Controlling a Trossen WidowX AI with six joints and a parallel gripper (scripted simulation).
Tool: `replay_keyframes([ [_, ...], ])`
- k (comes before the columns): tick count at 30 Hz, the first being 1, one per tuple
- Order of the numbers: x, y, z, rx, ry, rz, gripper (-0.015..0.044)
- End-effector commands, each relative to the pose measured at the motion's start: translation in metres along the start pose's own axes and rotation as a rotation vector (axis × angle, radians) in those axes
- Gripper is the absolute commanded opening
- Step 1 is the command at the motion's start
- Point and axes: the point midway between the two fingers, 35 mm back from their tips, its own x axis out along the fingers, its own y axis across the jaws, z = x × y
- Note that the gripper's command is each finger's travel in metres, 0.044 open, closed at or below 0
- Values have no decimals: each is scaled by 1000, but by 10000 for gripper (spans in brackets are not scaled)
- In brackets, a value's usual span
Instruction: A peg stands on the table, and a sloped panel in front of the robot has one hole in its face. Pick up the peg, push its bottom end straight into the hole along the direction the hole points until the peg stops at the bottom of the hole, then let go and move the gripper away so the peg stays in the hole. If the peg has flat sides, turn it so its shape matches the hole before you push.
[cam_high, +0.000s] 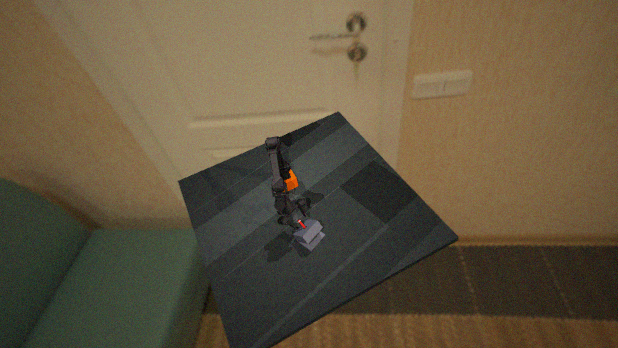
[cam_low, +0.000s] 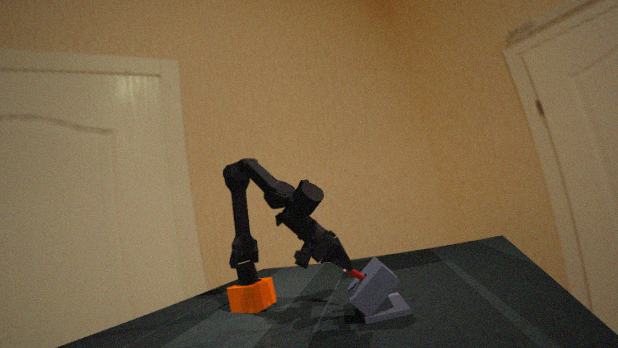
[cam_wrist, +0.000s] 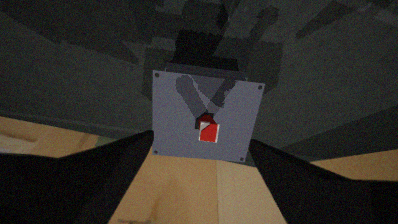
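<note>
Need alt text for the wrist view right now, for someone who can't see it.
A small red square-ended peg sticks out of the hole in a grey sloped panel, seen face-on. The open hand frames it, its dark fingers spread wide at both lower corners, touching nothing.

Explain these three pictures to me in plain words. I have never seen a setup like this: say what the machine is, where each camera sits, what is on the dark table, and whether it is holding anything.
The machine is a single black robot arm bolted to an orange base on a dark table.

One picture looks down from high above the room, one looks from the side at table height, and one comes from a camera on the arm's wrist, looking out between its fingers.

On the table stands a grey sloped panel with a hole in its face. A red peg with flat sides sticks out of that hole; how deep it sits cannot be told.

The gripper is open and holds nothing: in the wrist view the two dark fingers stand wide apart on either side of the panel, clear of the peg. The arm's tip hovers close to the peg's outer end.
</note>
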Motion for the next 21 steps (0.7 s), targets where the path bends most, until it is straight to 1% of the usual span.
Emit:
replay_keyframes([
  [1, -9, 1, -1, -3, 1, -2, 440],
  [21, -48, 3, -1, 2, -5, -2, 440],
])
